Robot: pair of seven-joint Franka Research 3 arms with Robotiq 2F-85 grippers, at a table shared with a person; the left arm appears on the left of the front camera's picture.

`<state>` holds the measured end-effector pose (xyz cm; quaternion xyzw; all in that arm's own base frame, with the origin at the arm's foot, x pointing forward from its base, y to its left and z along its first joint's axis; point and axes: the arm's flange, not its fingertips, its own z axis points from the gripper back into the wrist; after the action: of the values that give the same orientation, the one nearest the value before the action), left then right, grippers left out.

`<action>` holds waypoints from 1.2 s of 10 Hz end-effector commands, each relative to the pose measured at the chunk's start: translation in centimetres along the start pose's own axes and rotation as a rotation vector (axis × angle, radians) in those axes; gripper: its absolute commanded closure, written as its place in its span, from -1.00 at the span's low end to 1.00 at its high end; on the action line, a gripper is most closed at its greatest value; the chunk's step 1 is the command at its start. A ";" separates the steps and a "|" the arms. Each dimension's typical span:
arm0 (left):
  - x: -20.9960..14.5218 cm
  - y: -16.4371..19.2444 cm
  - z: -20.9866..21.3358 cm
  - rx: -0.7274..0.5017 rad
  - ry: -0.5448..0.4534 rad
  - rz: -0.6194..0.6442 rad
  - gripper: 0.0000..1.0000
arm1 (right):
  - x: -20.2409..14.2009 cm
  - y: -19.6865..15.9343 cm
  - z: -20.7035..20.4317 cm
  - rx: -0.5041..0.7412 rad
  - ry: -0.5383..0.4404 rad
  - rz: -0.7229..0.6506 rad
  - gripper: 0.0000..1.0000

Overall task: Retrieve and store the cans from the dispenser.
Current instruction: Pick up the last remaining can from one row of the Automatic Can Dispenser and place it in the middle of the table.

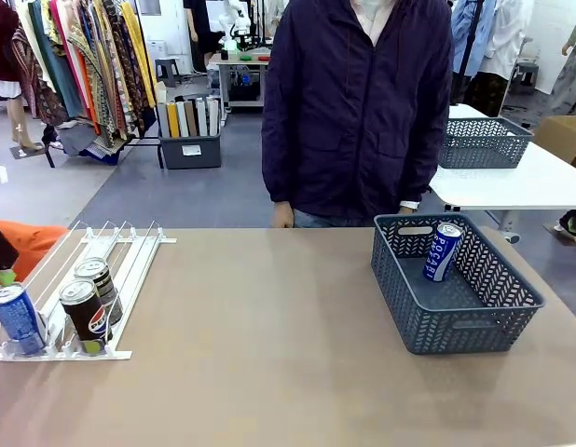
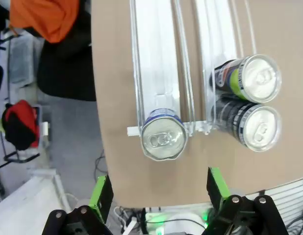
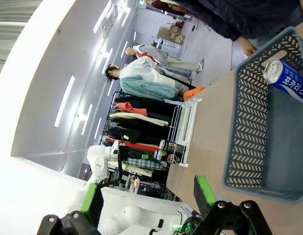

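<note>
The white rail dispenser [image 1: 130,256] lies at the table's left. At its near end stand a blue can [image 1: 16,318] and two black cans [image 1: 86,312] [image 1: 100,284]. In the left wrist view I look down on the blue can's silver top [image 2: 164,139] at the stoppers, with both black cans [image 2: 259,78] [image 2: 262,127] one lane over. My left gripper [image 2: 160,193] hangs open and empty above and short of the blue can. My right gripper [image 3: 147,196] is open and empty, off to the side of the basket [image 3: 249,122]. Another blue can [image 1: 443,251] leans inside the basket.
The dark grey lattice basket [image 1: 474,321] stands at the table's right. A person in a dark jacket [image 1: 358,102] stands at the far edge, one hand [image 1: 283,216] by the table. Orange cloth [image 1: 27,244] lies beyond the dispenser's left side.
</note>
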<state>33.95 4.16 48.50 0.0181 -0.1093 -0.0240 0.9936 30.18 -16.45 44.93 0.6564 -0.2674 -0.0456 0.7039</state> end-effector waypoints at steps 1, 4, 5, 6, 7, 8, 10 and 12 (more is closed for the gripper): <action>-0.2 0.4 0.6 -0.079 -0.044 -0.011 -1.00 | 0.3 0.4 -0.1 0.010 -0.008 0.005 -1.00; 0.2 -0.2 -0.5 -0.061 0.017 -0.029 -1.00 | 0.3 0.4 -0.1 0.010 -0.008 0.005 -1.00; 0.6 -0.3 -1.6 -0.055 0.036 -0.021 -1.00 | 0.3 0.4 -0.1 0.010 -0.008 0.005 -1.00; 1.0 -0.3 -2.7 -0.064 0.068 -0.011 -1.00 | 0.3 0.4 -0.1 0.010 -0.008 0.005 -1.00; 1.4 -0.2 -3.9 -0.055 0.088 0.018 -1.00 | 0.3 0.4 -0.1 0.010 -0.008 0.005 -1.00; 1.7 -0.3 -4.9 -0.037 0.112 0.036 -1.00 | 0.3 0.4 -0.1 0.010 -0.008 0.005 -1.00; 2.4 -0.2 -6.6 -0.045 0.146 0.061 -1.00 | 0.3 0.4 -0.1 0.010 -0.008 0.005 -1.00; 2.9 -0.4 -7.6 -0.041 0.183 0.062 -1.00 | 0.3 0.4 -0.1 0.010 -0.008 0.005 -1.00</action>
<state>38.01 3.82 41.04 -0.0040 -0.0210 -0.0016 0.9998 30.18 -16.45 44.93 0.6565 -0.2674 -0.0456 0.7039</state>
